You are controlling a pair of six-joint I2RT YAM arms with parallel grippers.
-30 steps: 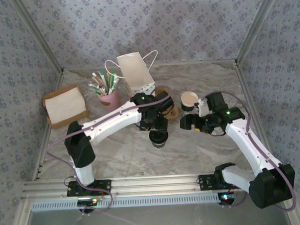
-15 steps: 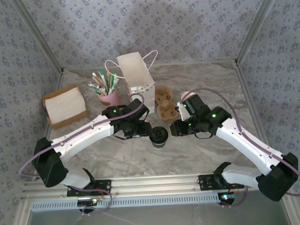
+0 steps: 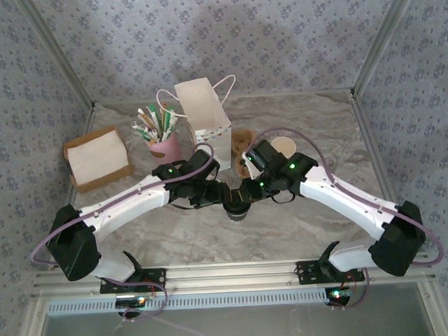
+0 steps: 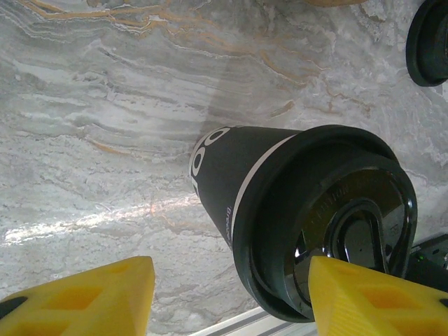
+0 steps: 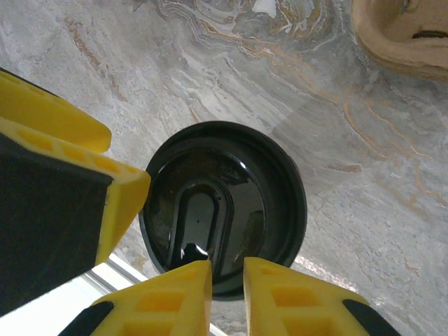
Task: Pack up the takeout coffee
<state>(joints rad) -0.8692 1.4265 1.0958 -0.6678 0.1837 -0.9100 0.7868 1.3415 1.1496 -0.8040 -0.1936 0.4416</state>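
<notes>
Two arms meet at the middle of the table [image 3: 318, 119], both over a dark cup [image 3: 237, 207] with a black lid [image 5: 224, 210] that stands upright on the marble. My left pincer [image 4: 227, 280] is released. In its wrist view the yellow fingers [image 4: 84, 297] stand wide apart with the dark cup between them. One finger is well clear of the cup wall, and the other overlaps the rim of the lid in the picture. My right pincer [image 5: 227, 269] hangs over the near edge of that lid, its two fingers drawn almost together with only a thin slit between them. I cannot tell whether they nip the rim or only sit above it.

From above I see another cup [image 3: 282, 147], tan on top, standing open-topped just behind the right arm and beside the cardboard cup carrier [image 3: 241, 141]. Neither pincer touches it. Farther back stands the white paper bag [image 3: 203, 109], upright with its handles up. To its left are a pink cup [image 3: 163, 144] full of straws and, well apart near the left wall, a cardboard box [image 3: 97, 159] with a pale sheet in it.
</notes>
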